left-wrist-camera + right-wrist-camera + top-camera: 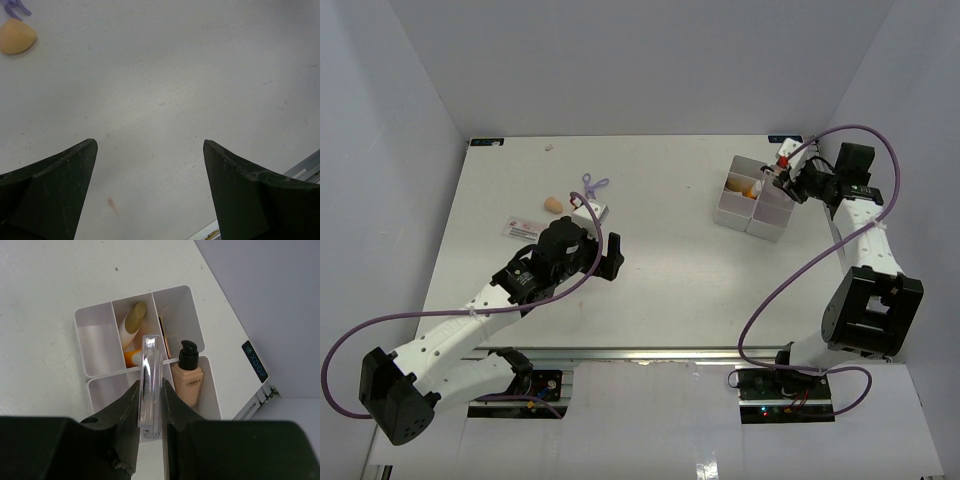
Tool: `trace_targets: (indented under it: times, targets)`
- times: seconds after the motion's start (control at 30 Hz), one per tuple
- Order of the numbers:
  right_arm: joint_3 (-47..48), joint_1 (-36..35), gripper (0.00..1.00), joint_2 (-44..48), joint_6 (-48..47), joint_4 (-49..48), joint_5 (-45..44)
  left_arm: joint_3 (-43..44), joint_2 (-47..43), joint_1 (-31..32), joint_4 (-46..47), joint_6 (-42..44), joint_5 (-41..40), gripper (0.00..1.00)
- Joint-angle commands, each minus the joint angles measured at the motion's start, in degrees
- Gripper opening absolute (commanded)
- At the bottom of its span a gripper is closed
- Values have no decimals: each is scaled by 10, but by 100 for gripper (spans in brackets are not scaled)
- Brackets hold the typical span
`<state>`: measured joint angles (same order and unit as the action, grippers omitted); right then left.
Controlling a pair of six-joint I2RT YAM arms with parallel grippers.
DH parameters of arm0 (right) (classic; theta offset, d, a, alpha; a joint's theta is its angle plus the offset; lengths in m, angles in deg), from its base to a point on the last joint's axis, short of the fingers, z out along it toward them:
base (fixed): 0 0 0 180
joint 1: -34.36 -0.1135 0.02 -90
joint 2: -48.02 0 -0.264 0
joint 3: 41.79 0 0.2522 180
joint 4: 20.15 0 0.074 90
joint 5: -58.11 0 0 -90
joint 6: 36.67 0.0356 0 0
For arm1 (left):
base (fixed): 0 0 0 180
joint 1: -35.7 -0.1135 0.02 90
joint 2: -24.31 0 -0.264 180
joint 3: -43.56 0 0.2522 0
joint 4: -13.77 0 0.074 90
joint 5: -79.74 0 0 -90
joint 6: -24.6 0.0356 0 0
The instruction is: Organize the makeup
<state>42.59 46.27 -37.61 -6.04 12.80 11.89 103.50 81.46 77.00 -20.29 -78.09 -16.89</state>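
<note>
Right gripper (150,390) clamps a clear packet (151,365) edge-on, above the white tray (95,347), which sits at 2 o'clock on the table (670,280). Left gripper (150,145) stands wide, holding nothing. A beige sponge (16,36) lies at 10 o'clock from it.

Top external: looks down from high behind the near edge of the table (670,285), taking in all of it from afar. Left wrist: skims close over bare tabletop, catching the egg sponge (16,36) and purple looped tool (15,6) at top left, both shared with the overhead view. Right wrist: stares steeply down, close above the white tray (97,347), likewise visible from overhead.
</note>
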Motion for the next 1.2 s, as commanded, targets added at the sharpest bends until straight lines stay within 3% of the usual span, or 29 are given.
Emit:
trace_targets:
  times: [0.0, 0.2, 0.63, 0.8, 0.97, 1.17]
  targets:
    - [38, 3, 9, -24, -16, -16, 20, -5, -12, -6, 9, 3, 0, 98]
    - [56, 3, 13, -62, -7, -15, 13, -6, -10, -9, 9, 2, 1, 98]
    - [60, 15, 47, -90, 15, -18, 0, -9, 4, -23, 13, -1, 18, 98]
    - [48, 23, 51, -62, 35, -17, 13, -10, 10, -33, 15, -6, 29, 98]
    - [20, 24, 53, 14, 104, -9, 73, -10, 24, -58, 18, -19, 46, 98]
    - [-37, -5, 56, 102, 220, 70, 240, 6, 80, -160, 17, -64, 120, 98]
